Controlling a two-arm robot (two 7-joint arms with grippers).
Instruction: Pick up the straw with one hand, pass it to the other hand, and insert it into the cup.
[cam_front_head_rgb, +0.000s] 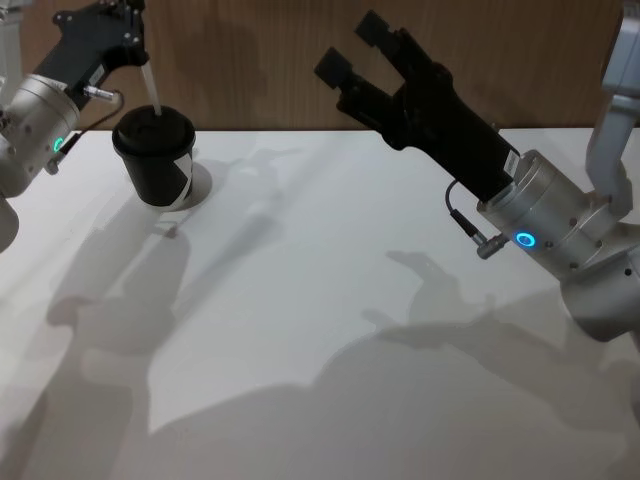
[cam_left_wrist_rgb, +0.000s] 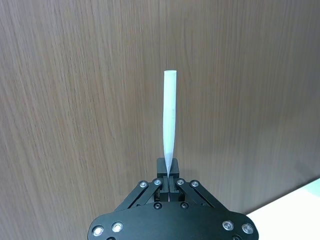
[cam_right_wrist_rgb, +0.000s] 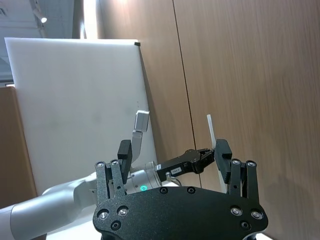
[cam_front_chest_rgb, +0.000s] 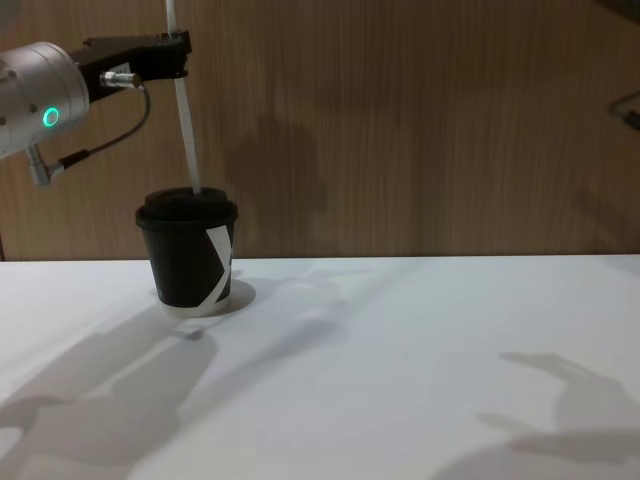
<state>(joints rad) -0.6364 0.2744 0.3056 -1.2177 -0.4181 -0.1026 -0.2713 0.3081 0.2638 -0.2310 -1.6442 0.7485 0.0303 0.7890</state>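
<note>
Left tool (cam_front_chest_rgb: 178, 55) pinches straw (cam_front_chest_rgb: 186, 130) into white-marked cup (cam_front_chest_rgb: 188, 255).

The thin white plastic straw (cam_front_chest_rgb: 186, 130) looks smooth and matt. The small black paper cup (cam_front_chest_rgb: 189, 255) has a dull domed plastic lid. The white table (cam_front_head_rgb: 330, 330) is matt; the brown wood-grain wall (cam_front_chest_rgb: 420, 120) satiny.

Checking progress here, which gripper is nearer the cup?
Left. The left gripper is just above the cup, shut on the straw. The right gripper hangs open, far across the table.
</note>
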